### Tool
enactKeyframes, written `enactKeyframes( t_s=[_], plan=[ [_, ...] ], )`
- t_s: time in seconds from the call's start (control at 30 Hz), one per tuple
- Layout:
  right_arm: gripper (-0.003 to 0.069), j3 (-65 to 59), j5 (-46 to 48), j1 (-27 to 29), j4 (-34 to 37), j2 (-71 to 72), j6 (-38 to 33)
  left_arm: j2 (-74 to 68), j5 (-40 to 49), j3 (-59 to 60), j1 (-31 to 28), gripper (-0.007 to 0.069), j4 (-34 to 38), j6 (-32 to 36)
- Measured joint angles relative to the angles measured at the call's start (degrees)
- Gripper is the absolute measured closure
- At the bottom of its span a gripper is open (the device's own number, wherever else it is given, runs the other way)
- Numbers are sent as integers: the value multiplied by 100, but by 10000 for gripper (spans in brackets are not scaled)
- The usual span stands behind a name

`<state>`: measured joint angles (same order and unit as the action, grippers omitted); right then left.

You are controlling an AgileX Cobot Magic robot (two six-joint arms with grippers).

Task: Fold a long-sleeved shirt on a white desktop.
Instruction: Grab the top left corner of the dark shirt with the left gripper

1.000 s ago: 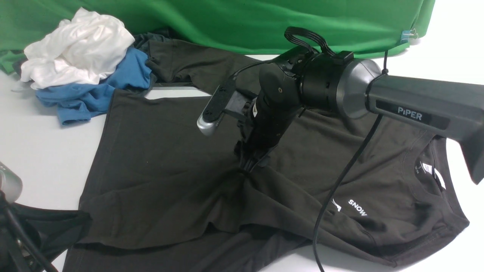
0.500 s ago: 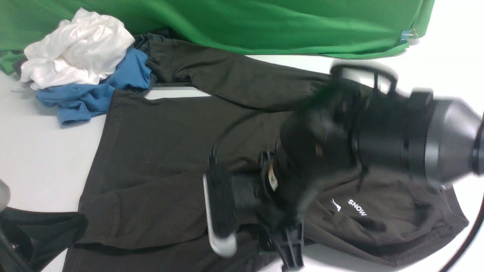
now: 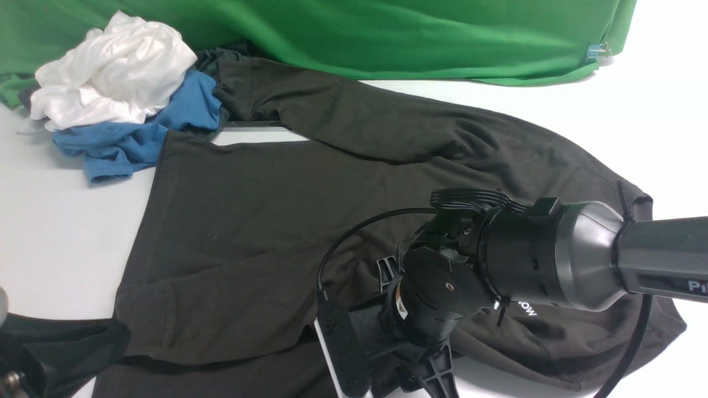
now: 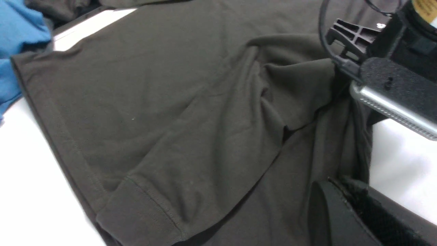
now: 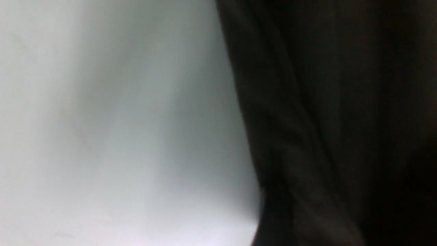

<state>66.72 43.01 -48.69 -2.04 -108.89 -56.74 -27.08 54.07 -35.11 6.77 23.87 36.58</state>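
Note:
The long-sleeved shirt [image 3: 249, 221] lies spread on the white desktop [image 3: 61, 237], collar to the right, its far sleeve [image 3: 354, 116] running back left. A cuffed fold [image 4: 146, 208] lies over its near left part. My right gripper [image 3: 414, 329] hangs low over the shirt's near edge by the chest logo. Its ribbed fingers [image 3: 437, 373] stand apart, open; the right wrist view shows only blurred dark cloth [image 5: 334, 123] beside the table. My left gripper [image 4: 338, 191] is shut, with nothing in its jaws at the near left.
A white garment [image 3: 110, 72] and a blue garment [image 3: 133, 138] are heaped at the back left, against the shirt's far sleeve. A green cloth backdrop [image 3: 387, 33] runs along the back. The right arm's cable [image 3: 630, 354] hangs over the shirt's collar end.
My right arm has swung from over the shirt's middle down to its near edge, now covering the collar and most of the logo. The left gripper has barely moved.

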Motion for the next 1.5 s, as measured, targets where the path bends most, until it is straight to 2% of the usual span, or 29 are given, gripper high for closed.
enactKeyframes(
  t_s=[0.13, 0.17, 0.2, 0.23, 0.33, 0.47, 0.57, 0.63, 0.7, 0.8, 0.9, 1.07, 1.2, 1.27, 1.3, 1.33, 1.43, 1.5],
  plan=[
    [353, 26, 534, -5, 79, -16, 33, 0, 5, 0, 146, 607, -46, 0],
    [408, 26, 616, -5, 156, -16, 38, 0, 5, 0, 170, 607, -82, 0],
    [408, 26, 627, -5, 167, -16, 38, 0, 5, 0, 170, 607, -90, 0],
    [467, 31, 725, -5, 235, -17, 76, 0, 5, 0, 175, 607, -133, 0],
    [507, 38, 967, -5, 280, -17, 296, 0, 5, 0, 175, 606, -148, 0],
    [517, 38, 1443, -5, 401, -12, 752, 0, 5, 0, 175, 606, -148, 0],
    [484, 38, 1780, -5, 587, -12, 1096, 0, 5, 0, 175, 606, -148, 0],
    [407, 38, 1956, -5, 697, -12, 1399, 0, 5, 0, 175, 606, -148, 0],
    [364, 33, 2003, -5, 729, -12, 1519, 0, 5, 0, 175, 606, -148, 0],
    [209, 33, 2142, -5, 908, -5, 1809, 0, 5, 0, 175, 606, -148, 0],
    [156, 68, 2423, -5, 1073, 43, 1968, 0, 73, 0, 175, 606, -148, -114],
    [200, 271, 2587, 9, 1091, 441, 2441, 0, 222, 0, 175, 606, -169, -357],
    [333, 418, 2506, 184, 970, 1076, 3046, 0, 265, 0, 175, 606, -192, -604],
    [433, 437, 2324, 577, 855, 1549, 3370, -27, 318, 0, 199, 606, -253, -793],
    [446, 437, 2284, 660, 846, 1611, 3438, -47, 318, 0, 212, 606, -277, -831],
    [477, 437, 2109, 1002, 810, 1794, 3561, -116, 357, 0, 283, 606, -298, -884],
    [491, 440, 1690, 1654, 787, 1937, 3817, -346, 393, 0, 346, 606, -303, -969],
    [487, 440, 1014, 2423, 834, 1874, 4193, -771, 382, 0, 351, 606, -297, -1012]
  ],
)
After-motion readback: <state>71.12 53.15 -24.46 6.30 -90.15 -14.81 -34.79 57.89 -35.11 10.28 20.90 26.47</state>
